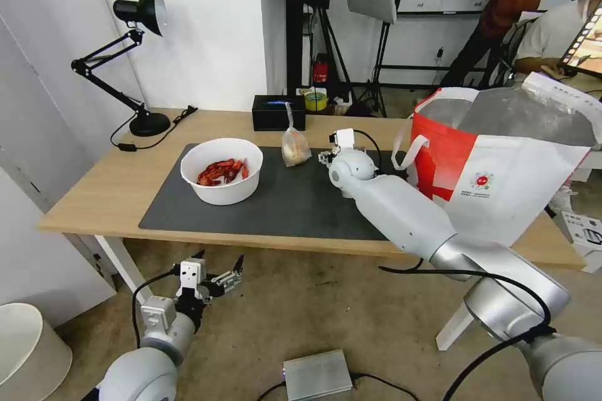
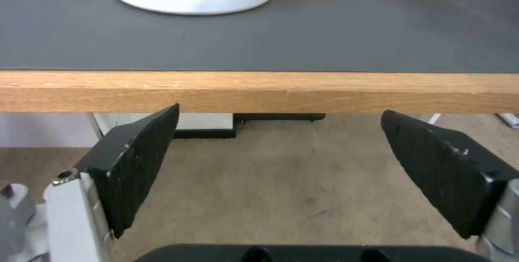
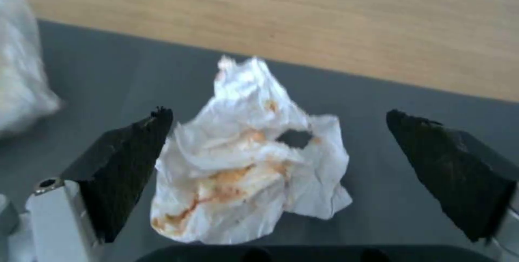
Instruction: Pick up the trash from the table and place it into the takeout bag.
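- Right gripper (image 3: 278, 148): spread, straddling one crumpled tissue (image 3: 249, 160) on mat (image 1: 276, 200).
- On mat: one bowl (image 1: 221, 170), one knotted bag (image 1: 295, 147).
- Beside mat: takeout bag (image 1: 501, 169).
- Left gripper (image 1: 219, 269): spread, below bench (image 1: 106, 194) edge.

Head overview; wrist close-ups of mat (image 2: 324, 39)

Stained crumpled tissue (image 3: 251, 160) on grey mat (image 3: 378, 104).

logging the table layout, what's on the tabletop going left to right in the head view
desk lamp → white bowl of crayfish shells → black box → knotted clear bag → right gripper, over the grey mat → takeout bag. The left gripper hangs below the table edge, fingers open.
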`<state>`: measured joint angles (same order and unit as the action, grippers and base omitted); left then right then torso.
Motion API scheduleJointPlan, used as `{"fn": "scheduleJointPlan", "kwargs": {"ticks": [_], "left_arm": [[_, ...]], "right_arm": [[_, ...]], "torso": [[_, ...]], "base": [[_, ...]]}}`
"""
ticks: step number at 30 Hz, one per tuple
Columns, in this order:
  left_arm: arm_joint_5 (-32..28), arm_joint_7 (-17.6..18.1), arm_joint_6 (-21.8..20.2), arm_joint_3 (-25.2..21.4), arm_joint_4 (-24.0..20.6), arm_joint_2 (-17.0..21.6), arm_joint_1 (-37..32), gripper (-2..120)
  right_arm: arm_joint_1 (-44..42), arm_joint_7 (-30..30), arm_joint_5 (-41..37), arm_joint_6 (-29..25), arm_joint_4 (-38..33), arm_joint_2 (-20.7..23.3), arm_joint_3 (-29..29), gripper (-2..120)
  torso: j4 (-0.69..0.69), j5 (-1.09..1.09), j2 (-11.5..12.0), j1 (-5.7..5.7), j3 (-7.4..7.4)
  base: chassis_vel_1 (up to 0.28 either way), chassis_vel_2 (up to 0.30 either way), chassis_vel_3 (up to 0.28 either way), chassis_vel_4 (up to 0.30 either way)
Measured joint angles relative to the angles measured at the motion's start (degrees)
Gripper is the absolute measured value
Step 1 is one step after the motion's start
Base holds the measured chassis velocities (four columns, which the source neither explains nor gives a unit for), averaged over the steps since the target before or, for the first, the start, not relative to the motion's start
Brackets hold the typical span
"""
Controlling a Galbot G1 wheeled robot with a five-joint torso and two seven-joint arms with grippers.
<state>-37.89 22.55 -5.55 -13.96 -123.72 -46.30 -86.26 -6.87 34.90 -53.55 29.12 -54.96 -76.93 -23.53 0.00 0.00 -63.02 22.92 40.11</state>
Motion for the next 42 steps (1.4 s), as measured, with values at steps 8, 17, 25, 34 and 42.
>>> {"fn": "scheduleJointPlan", "kwargs": {"ticks": [8,17,25,34,42], "left_arm": [[0.0,0.0,0.1,0.0,-0.1,-0.4,-0.2,100],[0.1,0.0,0.2,-0.2,-0.5,-0.6,-0.9,100],[1.8,-0.2,1.2,-0.1,-0.9,-0.9,-1.1,100],[2.0,-0.2,1.4,0.1,-1.2,-1.0,-1.1,100],[1.7,-0.1,1.4,0.2,-1.1,-0.9,-0.8,100]], "right_arm": [[0.1,-0.1,0.0,0.9,1.5,-1.3,0.5,100],[0.0,1.0,-0.3,1.7,2.4,-2.5,1.3,100],[-0.8,3.5,-3.0,3.2,1.9,-2.6,2.8,79],[-1.1,4.8,-4.4,3.7,1.8,-2.6,3.5,48],[-1.3,5.3,-4.7,3.5,1.2,-2.0,3.4,20]], "torso": [[0.0,0.0,0.0,0.0,0.0],[0.0,-0.01,0.0,0.0,0.0],[0.01,0.0,0.0,-0.01,-0.01],[0.05,0.0,0.0,-0.02,-0.02],[-0.02,0.0,0.0,0.0,0.0]], "base": [[0.0,0.0,0.0,0.0],[0.0,0.0,0.0,0.0],[0.0,0.0,0.0,0.0],[0.0,0.0,0.0,0.0],[0.0,0.0,0.0,0.0]]}}
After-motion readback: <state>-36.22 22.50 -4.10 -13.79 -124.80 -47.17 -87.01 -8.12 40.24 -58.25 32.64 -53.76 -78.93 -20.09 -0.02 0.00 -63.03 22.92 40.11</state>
